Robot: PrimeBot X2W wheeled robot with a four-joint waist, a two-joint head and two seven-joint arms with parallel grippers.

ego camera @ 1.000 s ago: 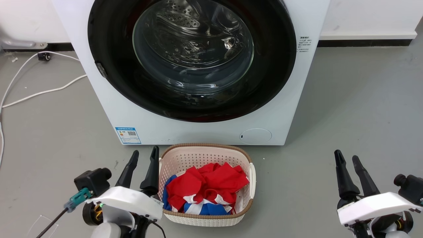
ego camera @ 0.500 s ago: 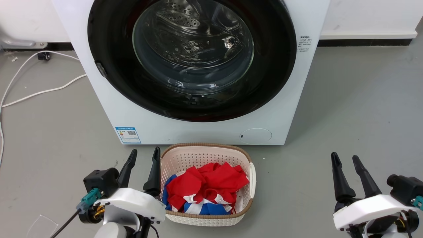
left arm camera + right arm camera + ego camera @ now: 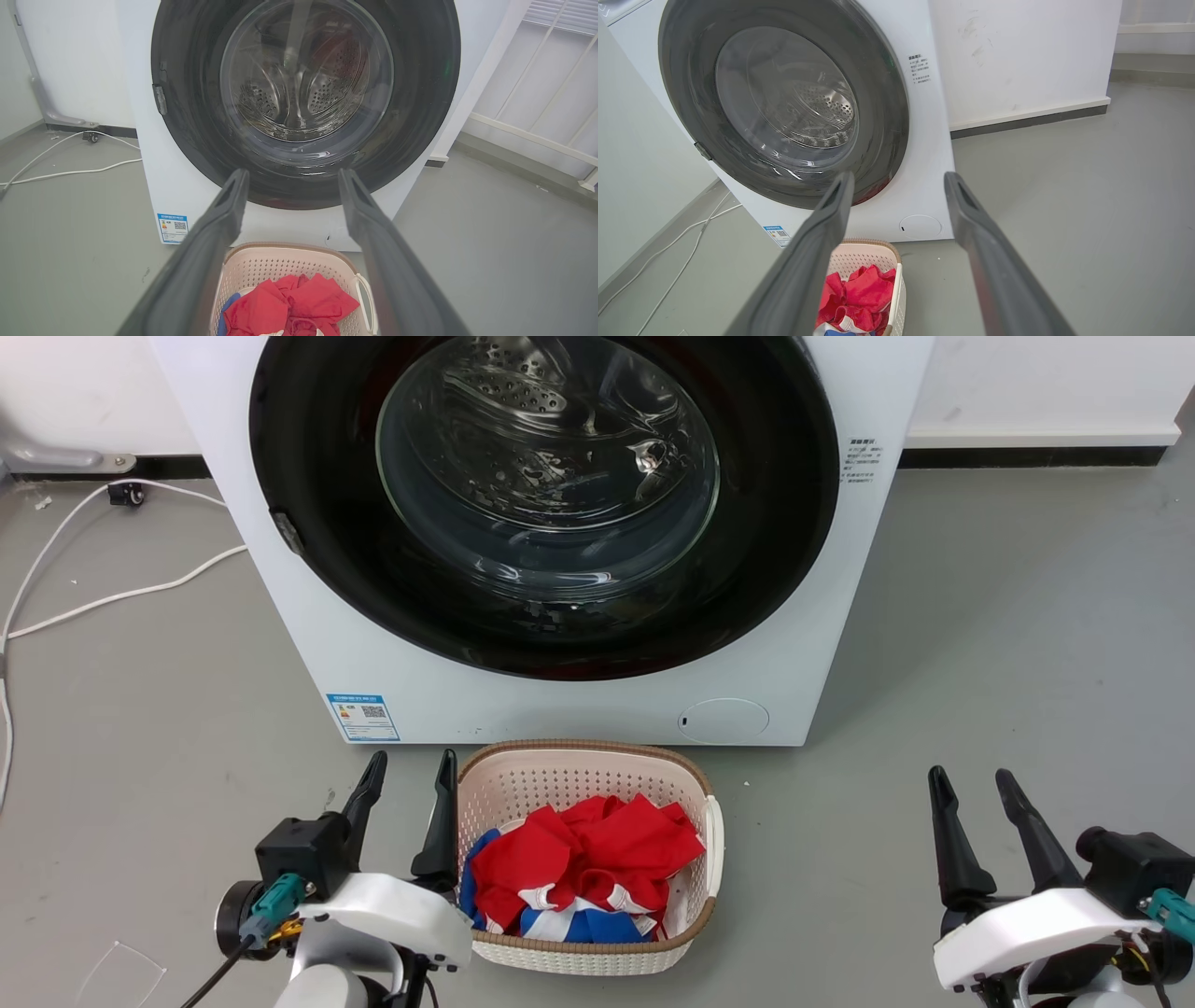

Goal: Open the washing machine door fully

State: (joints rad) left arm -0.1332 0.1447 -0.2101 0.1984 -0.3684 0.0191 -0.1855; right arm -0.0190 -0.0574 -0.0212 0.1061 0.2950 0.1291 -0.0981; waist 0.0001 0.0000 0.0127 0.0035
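The white washing machine (image 3: 280,644) stands ahead of me on the grey floor. Its washing machine door (image 3: 766,551), a wide glossy black rim around a clear glass bowl, lies flat against the front; the steel drum shows through the glass. A small latch tab (image 3: 286,532) sits on the rim's left edge. My left gripper (image 3: 411,767) is open at the lower left, beside the basket's left rim. My right gripper (image 3: 971,782) is open at the lower right, over bare floor. Both are well short of the door (image 3: 187,130) (image 3: 887,140).
A cream laundry basket (image 3: 691,775) with red, white and blue cloth sits on the floor right in front of the machine. White cables (image 3: 112,597) run over the floor at the left. A wall with a dark skirting (image 3: 1027,455) stands behind.
Both grippers have turned a little, nearly in place. The door has not moved.
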